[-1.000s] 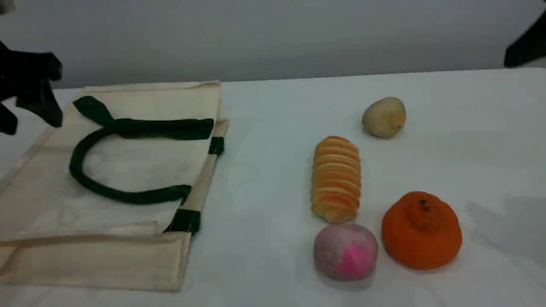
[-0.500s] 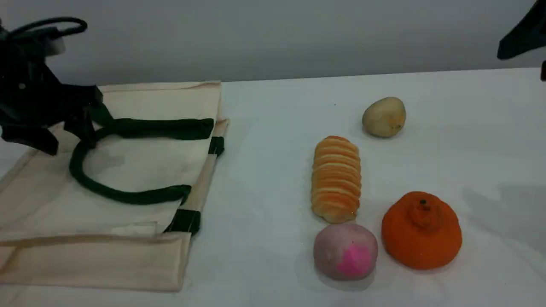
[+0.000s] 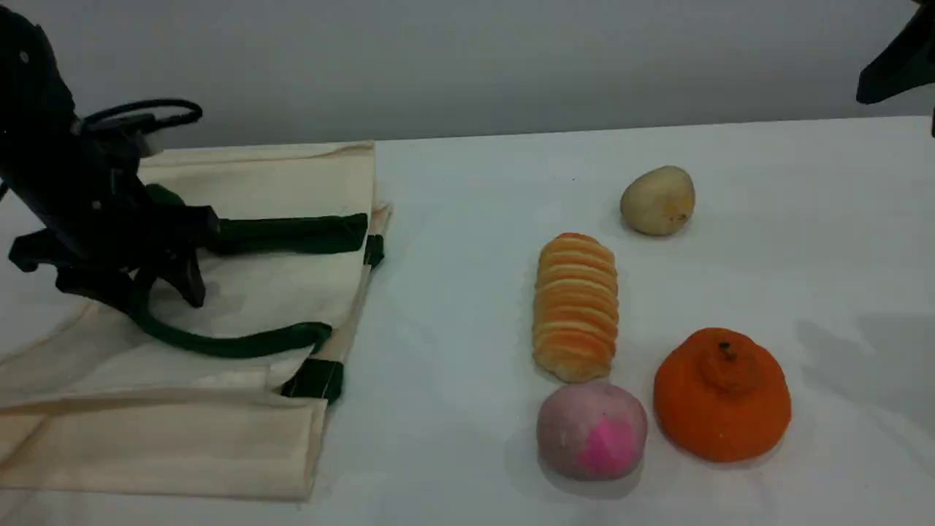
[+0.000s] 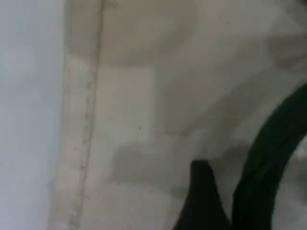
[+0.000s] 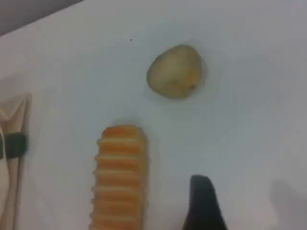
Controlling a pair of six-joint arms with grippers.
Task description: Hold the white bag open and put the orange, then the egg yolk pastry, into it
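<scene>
The white bag (image 3: 241,292) lies flat at the table's left, its dark green handle (image 3: 226,345) looped on top. My left gripper (image 3: 139,288) is open and low over the loop's left end, fingers spread either side of the strap. In the left wrist view, one fingertip (image 4: 201,196) sits beside the handle (image 4: 268,158) on the canvas (image 4: 144,96). The orange (image 3: 722,398) rests at front right. Farther back lies a potato-like tan lump (image 3: 657,200), also above my right fingertip (image 5: 201,203) in the right wrist view. My right arm (image 3: 895,69) hangs at the top right edge, holding nothing.
A ridged orange-striped bread roll (image 3: 575,307) lies between the tan lump and a pinkish ball with a magenta patch (image 3: 592,431), which sits just left of the orange. The roll (image 5: 120,177) also shows in the right wrist view. A grey wall backs the table.
My left gripper has come down and to the right onto the bag, over the handle's left end. The upper strap and canvas shifted slightly. The right arm barely moved.
</scene>
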